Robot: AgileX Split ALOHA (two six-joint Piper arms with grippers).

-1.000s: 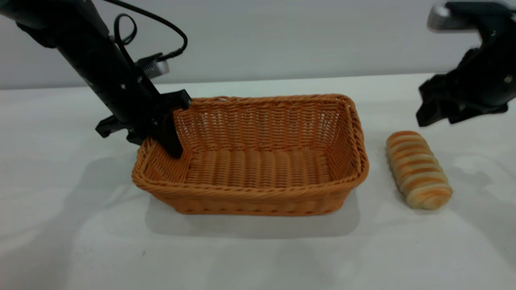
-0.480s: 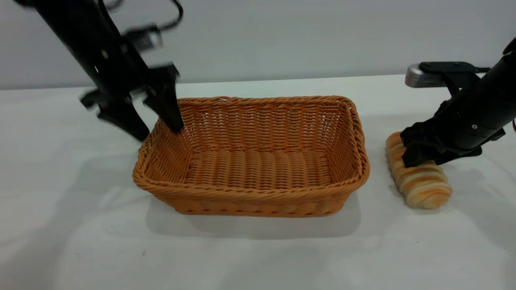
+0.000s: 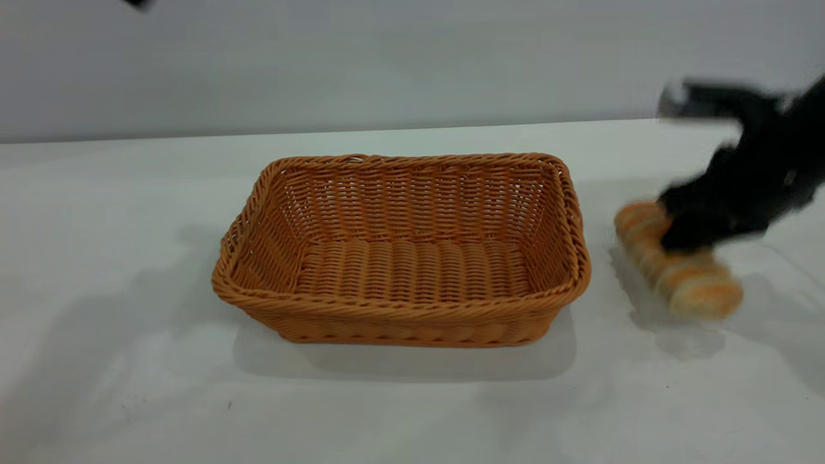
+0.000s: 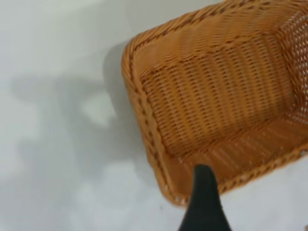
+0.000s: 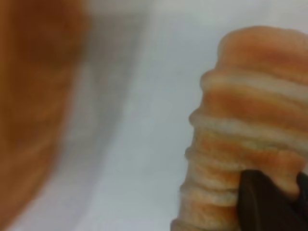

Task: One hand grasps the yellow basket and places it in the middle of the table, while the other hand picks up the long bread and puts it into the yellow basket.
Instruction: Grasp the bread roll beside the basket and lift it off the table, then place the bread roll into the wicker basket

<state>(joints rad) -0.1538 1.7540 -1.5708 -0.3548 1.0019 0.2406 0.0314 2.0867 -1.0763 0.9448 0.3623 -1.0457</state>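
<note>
The yellow basket [image 3: 399, 258] stands empty in the middle of the table [image 3: 129, 361]; the left wrist view sees it from above [image 4: 216, 96]. My left gripper is raised almost out of the exterior view at the top left. One of its fingers [image 4: 204, 199] hangs above the basket's corner, with bare table beside it, holding nothing. My right gripper [image 3: 688, 235] is shut on the long bread [image 3: 693, 280] to the right of the basket and holds it tilted just above the table. The right wrist view shows the bread [image 5: 245, 125] against a dark finger [image 5: 262, 202].
The bread's shadow [image 3: 683, 338] lies on the table under it. The basket's right rim [image 3: 577, 225] is just left of the bread. A grey wall runs behind the table's far edge.
My left gripper opened off the basket's left rim and rose out of the exterior view. My right gripper came down, closed on the bread and lifted it slightly, swinging its near end right.
</note>
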